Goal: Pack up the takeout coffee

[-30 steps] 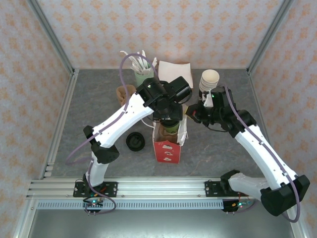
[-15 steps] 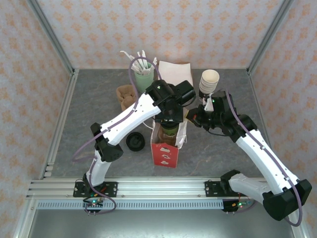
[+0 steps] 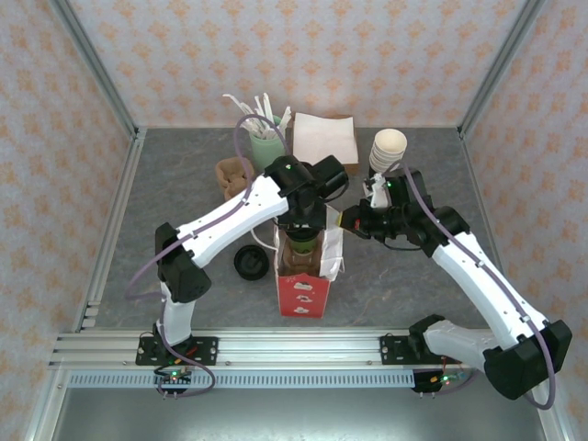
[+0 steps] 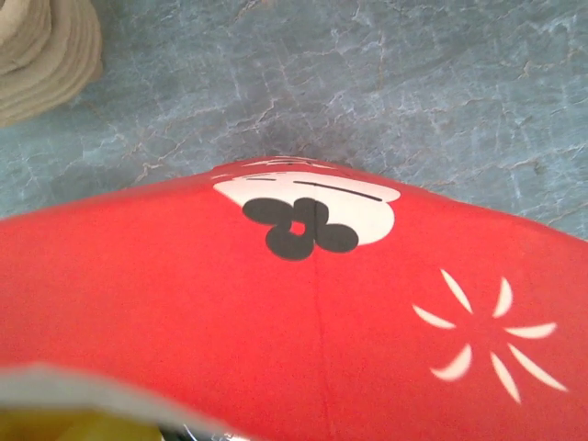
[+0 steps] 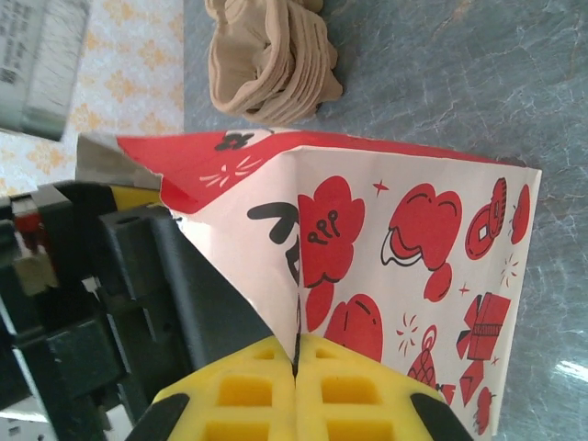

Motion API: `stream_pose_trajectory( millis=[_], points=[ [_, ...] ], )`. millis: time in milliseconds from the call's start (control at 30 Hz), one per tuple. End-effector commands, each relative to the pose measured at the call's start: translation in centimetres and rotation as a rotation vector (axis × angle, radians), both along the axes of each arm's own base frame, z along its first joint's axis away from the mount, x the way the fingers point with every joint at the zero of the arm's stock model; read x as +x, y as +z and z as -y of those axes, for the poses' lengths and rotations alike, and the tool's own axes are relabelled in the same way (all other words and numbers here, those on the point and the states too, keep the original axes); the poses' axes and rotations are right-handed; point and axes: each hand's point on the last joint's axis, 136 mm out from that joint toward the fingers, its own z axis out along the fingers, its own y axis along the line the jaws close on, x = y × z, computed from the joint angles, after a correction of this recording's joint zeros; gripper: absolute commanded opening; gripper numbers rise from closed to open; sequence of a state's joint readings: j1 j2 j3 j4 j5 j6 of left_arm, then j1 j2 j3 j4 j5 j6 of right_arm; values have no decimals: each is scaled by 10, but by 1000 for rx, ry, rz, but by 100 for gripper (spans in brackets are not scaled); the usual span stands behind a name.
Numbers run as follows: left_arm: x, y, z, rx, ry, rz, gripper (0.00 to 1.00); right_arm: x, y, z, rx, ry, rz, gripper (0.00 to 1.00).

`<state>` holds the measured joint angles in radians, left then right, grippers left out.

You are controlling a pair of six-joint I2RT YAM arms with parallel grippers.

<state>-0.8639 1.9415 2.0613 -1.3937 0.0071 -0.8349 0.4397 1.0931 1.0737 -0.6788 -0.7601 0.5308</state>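
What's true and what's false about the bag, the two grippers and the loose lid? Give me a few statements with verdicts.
The red-and-white bag stands upright. True.
The right gripper is open, clear of the bag. False: it is shut, pinching the bag's edge.
The left gripper hangs over the bag's mouth, the takeout coffee under it. True.
The flat black lid lies inside the bag. False: it lies on the table, left of the bag.

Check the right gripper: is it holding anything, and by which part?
The right gripper is shut on the paper bag, pinching the crease of its side panel near the open top.
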Motion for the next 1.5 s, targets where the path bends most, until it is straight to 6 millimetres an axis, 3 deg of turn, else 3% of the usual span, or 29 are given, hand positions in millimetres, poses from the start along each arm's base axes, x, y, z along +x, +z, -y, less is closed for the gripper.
stream_pose_trajectory(
  millis=[0, 567, 1000, 1467],
  points=[
    [13, 21, 7, -78, -25, 107, 56, -14, -4, 0, -22, 88, -20, 0],
    [-3, 11, 3, -39, -137, 13, 56, 9, 7, 8, -73, 31, 74, 0],
    [-6, 1, -10, -55, -238, 19, 57, 26, -2, 0, -50, 8, 76, 0],
    [16, -13, -27, -32, -254, 40, 57, 30, -4, -2, -62, 33, 110, 0]
  ],
)
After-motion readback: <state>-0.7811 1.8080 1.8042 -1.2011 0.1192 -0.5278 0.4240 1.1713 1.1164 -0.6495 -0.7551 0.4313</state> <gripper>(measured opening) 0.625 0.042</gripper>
